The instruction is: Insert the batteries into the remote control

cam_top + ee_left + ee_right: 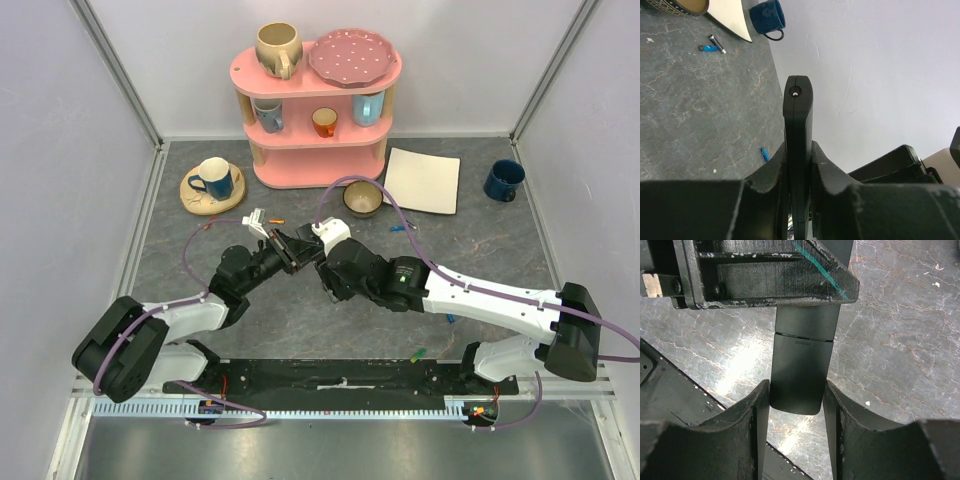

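The remote control [798, 107] is lifted above the table [480, 255], about in the middle of the scene, and both arms are on it. The left gripper [798, 149] is clamped on it. In the left wrist view the remote stands edge-on between the two fingers, which press on its flat faces. Its rounded end, with a small hole in it, reaches past the fingertips.

The right gripper [796, 386] is at the end nearest to its own camera. Its fingers [760, 412] stand on each side of the slab, at the narrow edges. They seem to touch both edges, though the picture is dark there and the contact is hard to confirm. A thin seam goes across the black face of the remote in this view.

The batteries lie loose on the table, apart from the remote. An orange battery [278, 221] is just on the far side of the grippers. A blue battery [400, 227] lies to the right of the bowl [362, 198], near the white mat [423, 180]. A green battery [418, 353] lies near the arm bases. Another blue one [450, 319] is beside the right arm.

A blue mug [503, 180] stands at the far right, and a pink shelf [318, 140] stands at the far edge.
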Controlling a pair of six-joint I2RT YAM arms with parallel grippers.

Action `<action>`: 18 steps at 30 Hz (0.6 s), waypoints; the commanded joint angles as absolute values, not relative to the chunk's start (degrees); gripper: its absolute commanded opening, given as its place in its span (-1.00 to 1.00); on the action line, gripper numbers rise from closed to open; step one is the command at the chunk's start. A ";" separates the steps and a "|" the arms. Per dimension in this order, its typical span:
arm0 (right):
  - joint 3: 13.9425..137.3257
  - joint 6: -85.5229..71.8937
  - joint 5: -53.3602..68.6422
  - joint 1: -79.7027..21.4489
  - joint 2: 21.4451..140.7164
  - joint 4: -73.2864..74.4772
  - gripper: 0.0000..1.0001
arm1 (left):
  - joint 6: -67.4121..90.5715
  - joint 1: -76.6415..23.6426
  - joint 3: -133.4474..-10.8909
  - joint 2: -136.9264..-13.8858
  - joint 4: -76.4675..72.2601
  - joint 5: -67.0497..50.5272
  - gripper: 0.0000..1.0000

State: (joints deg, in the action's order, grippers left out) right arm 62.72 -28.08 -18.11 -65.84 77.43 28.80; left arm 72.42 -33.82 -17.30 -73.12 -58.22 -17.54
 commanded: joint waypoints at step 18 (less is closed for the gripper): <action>62.40 -28.30 -17.14 -65.74 75.68 28.39 -0.11 | 61.08 -33.75 -21.62 -66.09 -45.00 -13.80 -0.96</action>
State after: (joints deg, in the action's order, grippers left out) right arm 62.70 -28.58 -17.32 -65.78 77.43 27.83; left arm 65.23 -34.00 -19.99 -66.17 -45.82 -15.90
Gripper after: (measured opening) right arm 0.500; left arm 0.233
